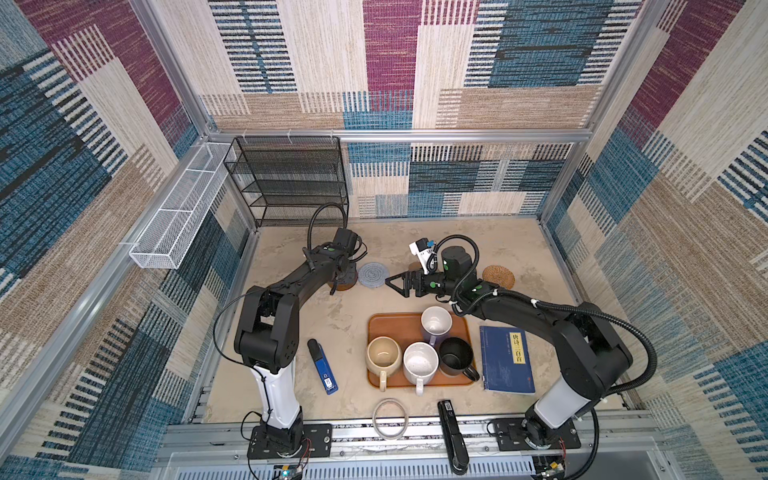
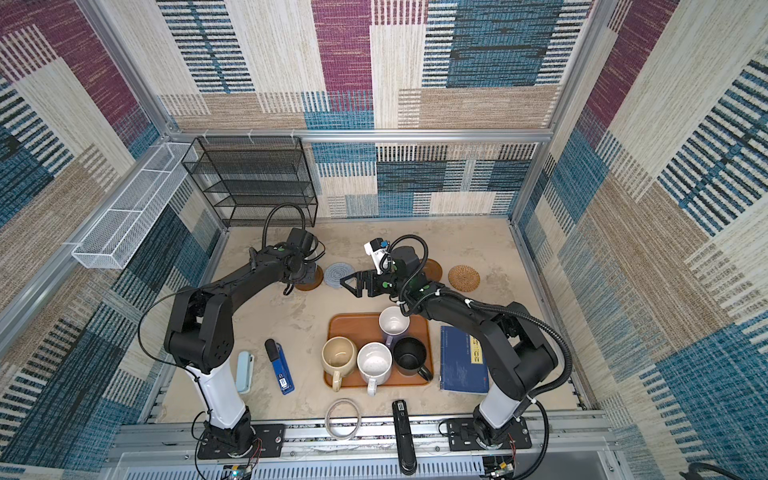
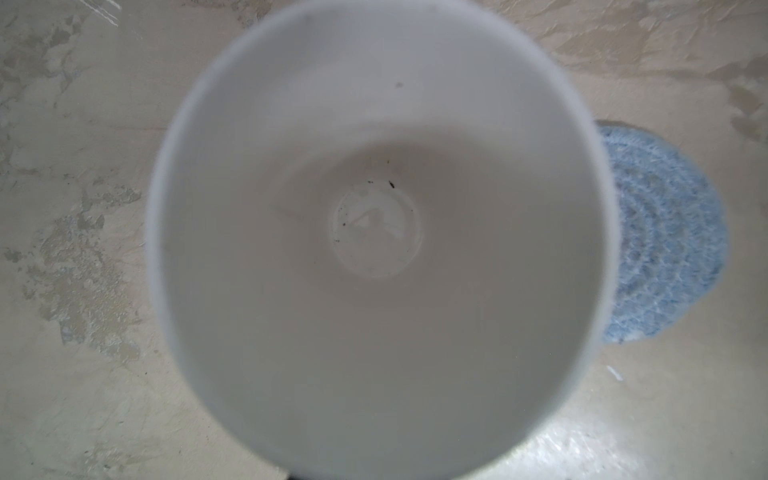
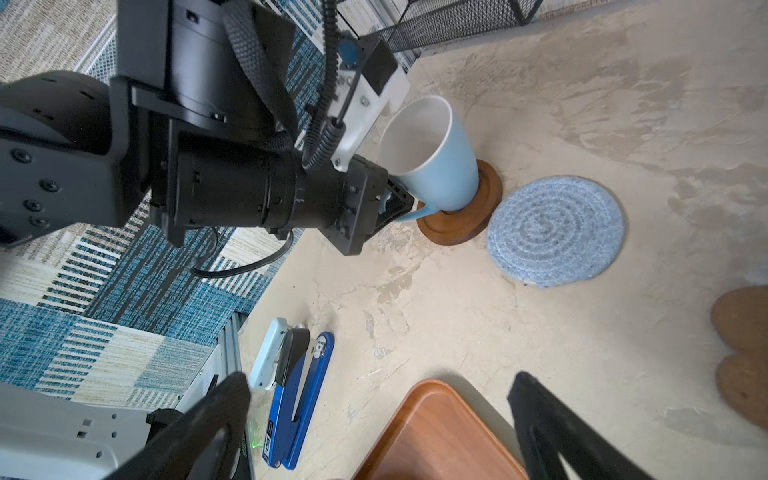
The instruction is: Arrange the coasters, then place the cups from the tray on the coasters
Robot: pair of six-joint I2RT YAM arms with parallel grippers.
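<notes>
In both top views the tray (image 1: 388, 326) lies on the tabletop (image 1: 328, 332), carrying four cups. The lavender cup (image 1: 436, 321) is at its far edge, and the beige cup (image 1: 383, 353), speckled cup (image 1: 420, 362) and black cup (image 1: 456, 355) stand in a row along its near side. A book (image 1: 505, 357) lies just right of the tray. Beyond the tray, the left arm (image 1: 291, 286) reaches over a brown disc (image 1: 348, 286), its wrist hiding what stands there. A woven mat (image 1: 373, 274) lies just beside that disc and a rattan mat (image 1: 498, 277) well to the right. The right pincer (image 1: 397, 286) hangs between the woven mat and the tray, jaws wide apart, holding nothing. In a top view a second disc (image 2: 435, 270) peeks out behind the right arm (image 2: 465, 309).

The left wrist view looks straight down into the pale inside of the blue cup (image 3: 374, 228), the woven mat showing just past its rim.

The right wrist view shows the left pincer (image 4: 399, 203) clamped tight on the blue cup's handle. The cup stands on the brown disc, and disc and woven mat nearly touch. A flower mat (image 4: 744, 353) lies at the frame's edge, apart from the woven mat. A corner of the tray shows between the right pincer's spread fingers (image 4: 220, 411), and a stapler (image 4: 299, 399) lies on the tabletop near the left arm's base.
</notes>
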